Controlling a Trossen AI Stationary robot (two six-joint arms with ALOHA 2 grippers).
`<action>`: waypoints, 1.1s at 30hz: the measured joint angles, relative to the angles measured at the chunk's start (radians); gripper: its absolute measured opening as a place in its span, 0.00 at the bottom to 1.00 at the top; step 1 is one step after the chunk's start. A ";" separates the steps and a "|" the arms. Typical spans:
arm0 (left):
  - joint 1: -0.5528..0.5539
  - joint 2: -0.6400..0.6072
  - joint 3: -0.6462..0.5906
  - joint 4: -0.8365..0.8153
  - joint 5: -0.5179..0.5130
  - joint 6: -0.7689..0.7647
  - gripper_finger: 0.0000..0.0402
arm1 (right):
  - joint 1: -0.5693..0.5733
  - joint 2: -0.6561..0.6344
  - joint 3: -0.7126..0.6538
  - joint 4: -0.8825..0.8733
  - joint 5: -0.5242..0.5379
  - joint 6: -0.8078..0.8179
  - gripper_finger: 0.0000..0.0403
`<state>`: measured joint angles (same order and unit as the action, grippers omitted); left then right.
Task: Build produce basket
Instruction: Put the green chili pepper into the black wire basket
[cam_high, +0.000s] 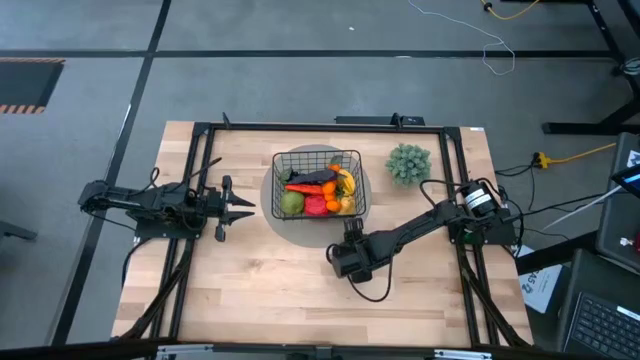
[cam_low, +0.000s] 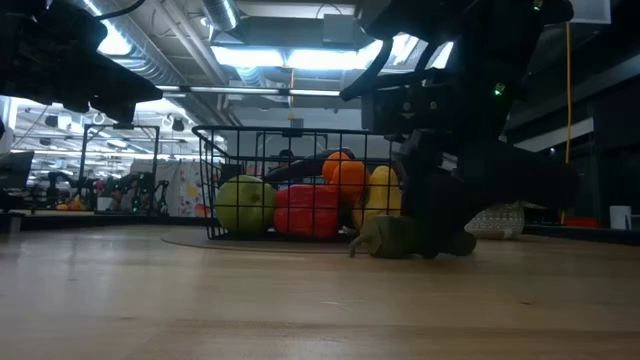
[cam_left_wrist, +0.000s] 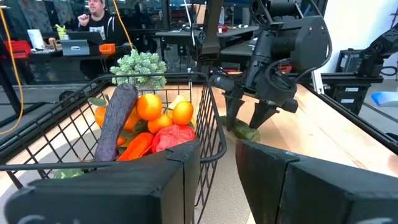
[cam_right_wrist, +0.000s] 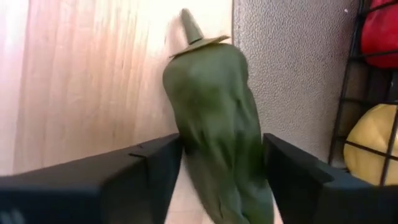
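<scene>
The black wire basket (cam_high: 277, 160) stands on a grey round disc (cam_high: 270, 203) and holds a green apple (cam_high: 291, 203), red pepper (cam_high: 316, 205), purple eggplant (cam_high: 318, 177), tangerines (cam_left_wrist: 149, 106), a yellow pepper and bananas. A green vegetable with a pointed stalk (cam_right_wrist: 214, 112) lies on the table by the basket's near right corner, along the disc's edge. My right gripper (cam_right_wrist: 221, 155) points steeply down over it, open, one finger on each side. My left gripper (cam_high: 245, 208) hangs level to the left of the basket, open, with nothing in it. My right gripper comes from above, slanting down, with its fingers (cam_right_wrist: 155, 163) across the green vegetable's thick middle (cam_right_wrist: 205, 149), close against both sides. I cannot tell whether they touch it. The vegetable lies flat on the table, stalk end pointing away from the gripper.
A pale-green bushy plant (cam_high: 408, 163) stands at the back right of the table. The basket's wire wall (cam_right_wrist: 364, 93) is close beside my right gripper. Bare wood lies toward the near edge (cam_high: 300, 300). A black frame (cam_high: 320, 126) borders the table.
</scene>
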<state>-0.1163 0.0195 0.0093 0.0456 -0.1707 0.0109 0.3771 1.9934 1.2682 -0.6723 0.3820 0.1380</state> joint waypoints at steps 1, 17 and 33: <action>0.000 0.000 0.000 0.000 0.000 0.000 0.23 | 0.000 0.000 0.000 0.001 -0.002 0.009 0.50; 0.000 0.000 0.000 0.000 0.000 0.000 0.23 | 0.001 0.002 0.006 0.006 -0.002 0.068 0.29; 0.000 0.000 0.000 0.000 0.000 0.000 0.23 | 0.062 0.003 0.242 -0.297 0.048 0.071 0.29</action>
<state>-0.1162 0.0194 0.0093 0.0456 -0.1710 0.0109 0.4395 1.9965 1.5101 -0.9694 0.4301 0.2089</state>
